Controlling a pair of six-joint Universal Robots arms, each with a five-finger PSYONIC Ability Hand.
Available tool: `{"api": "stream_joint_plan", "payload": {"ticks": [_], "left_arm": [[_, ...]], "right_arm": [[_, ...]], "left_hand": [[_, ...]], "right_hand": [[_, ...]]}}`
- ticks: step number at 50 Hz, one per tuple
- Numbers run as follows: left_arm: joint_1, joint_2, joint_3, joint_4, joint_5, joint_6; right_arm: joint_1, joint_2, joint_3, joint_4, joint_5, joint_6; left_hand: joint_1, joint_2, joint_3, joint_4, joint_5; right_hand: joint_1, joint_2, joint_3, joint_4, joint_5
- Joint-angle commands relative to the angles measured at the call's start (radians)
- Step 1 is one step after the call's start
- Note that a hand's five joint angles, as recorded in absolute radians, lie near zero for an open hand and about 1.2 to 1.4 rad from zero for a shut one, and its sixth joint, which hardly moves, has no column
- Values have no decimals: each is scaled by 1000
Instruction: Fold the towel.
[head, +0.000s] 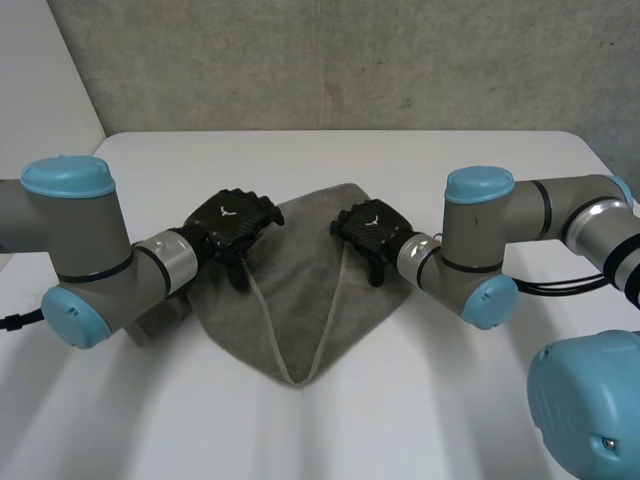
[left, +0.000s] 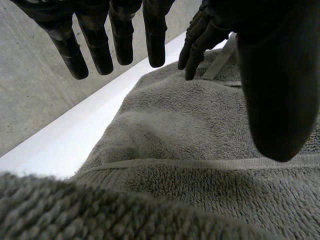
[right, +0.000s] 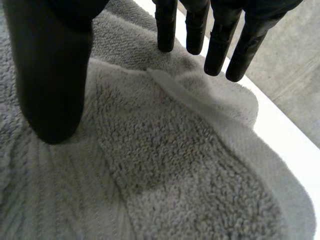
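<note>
The left hand (head: 228, 222) is hanging over the towel (head: 300, 300) at 10 o'clock, the right hand (head: 368, 230) at 2 o'clock, both with straight fingers, holding nothing.

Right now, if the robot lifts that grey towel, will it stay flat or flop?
Probably flop: the towel lies in soft folds, so lifted parts would likely sag. Its fuzzy loops should grip well, so it likely won't slip from the left hand or right hand. Pushed, it would probably bunch up.
</note>
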Motion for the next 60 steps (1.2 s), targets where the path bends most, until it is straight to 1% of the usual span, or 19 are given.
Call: {"api": "stream_joint_plan", "payload": {"ticks": [1, 2, 4, 7, 9, 10, 12, 13, 14, 16, 23, 31, 37, 41, 45, 47, 50, 52, 60], "left_arm": [[-1, 12, -6, 1, 0, 4], [-1, 12, -6, 1, 0, 4], [-1, 18, -6, 1, 0, 4], [-1, 21, -6, 1, 0, 3], [-3, 30, -8, 1, 0, 3], [-3, 30, -8, 1, 0, 3], [-4, 38, -11, 1, 1, 3], [-4, 38, -11, 1, 1, 3], [-4, 38, -11, 1, 1, 3], [-4, 40, -11, 0, 1, 3], [-4, 41, -15, 0, 1, 3], [-18, 41, -40, 4, 3, 6], [-49, 27, -40, 4, 9, 29], [-49, 3, -31, 0, 12, 97], [-47, -17, -25, -12, 11, 158], [-42, -26, -26, -31, 8, 217], [-36, -31, -26, -40, 4, 243], [-24, -36, -23, -52, 0, 285], [23, -52, 11, -51, -40, 299]], "right_arm": [[-1, 2, 7, 15, 1, 0], [-1, 2, 7, 15, 1, 0], [-1, -12, 19, 18, -1, 0], [-1, -28, 27, 17, -4, 1], [-6, -70, 76, 8, -5, 5], [-6, -71, 76, 8, -5, 5], [-9, -107, 131, -5, -7, 6], [-9, -107, 132, -5, -7, 6], [-9, -121, 156, -18, -7, 8], [-9, -130, 174, -35, -5, 8], [-12, -195, 259, -75, -5, 11], [-20, -389, 467, -143, -14, 24], [-49, -472, 581, -160, -14, 23], [-95, -535, 674, -161, -19, 26], [-123, -555, 719, -164, -22, 26], [-144, -564, 750, -166, -25, 24], [-152, -568, 762, -166, -30, 24], [-162, -577, 783, -166, -51, 24], [-184, -610, 840, -167, -102, 24]], "left_hand": [[-18, -14, -18, -24, 7], [-18, -14, -18, -24, 7], [-15, -11, -15, -21, 10], [-18, -14, -18, -24, 7], [-18, -14, -18, -24, 7], [-18, -14, -18, -24, 7], [-18, -14, -18, -24, 7], [-18, -14, -18, -24, 7], [-18, -14, -18, -24, 7], [-18, -14, -18, -24, 7], [-18, -14, -18, -24, 7], [-24, -19, -24, -30, 2], [-24, -19, -24, -30, 2], [-15, -11, -15, -21, 10], [8, 13, 8, 2, 34], [81, 86, 81, 75, 107], [105, 110, 105, 99, 131], [108, 113, 108, 102, 134], [108, 113, 108, 102, 134]], "right_hand": [[112, 115, 115, 117, 99], [112, 115, 115, 117, 99], [322, 326, 325, 328, 309], [449, 453, 453, 455, 437], [727, 731, 730, 733, 714], [728, 732, 732, 734, 716], [910, 913, 913, 915, 897], [910, 914, 914, 916, 898], [1047, 1051, 1050, 1053, 1035], [1082, 1086, 1086, 1088, 1070], [1083, 1086, 1086, 1088, 1070], [1083, 1086, 1086, 1088, 1070], [1083, 1086, 1086, 1088, 1070], [1083, 1086, 1086, 1088, 1070], [1083, 1086, 1086, 1088, 1070], [1083, 1086, 1086, 1088, 1070], [1083, 1086, 1086, 1088, 1070], [1083, 1086, 1086, 1088, 1070], [1083, 1086, 1086, 1088, 1070]]}}
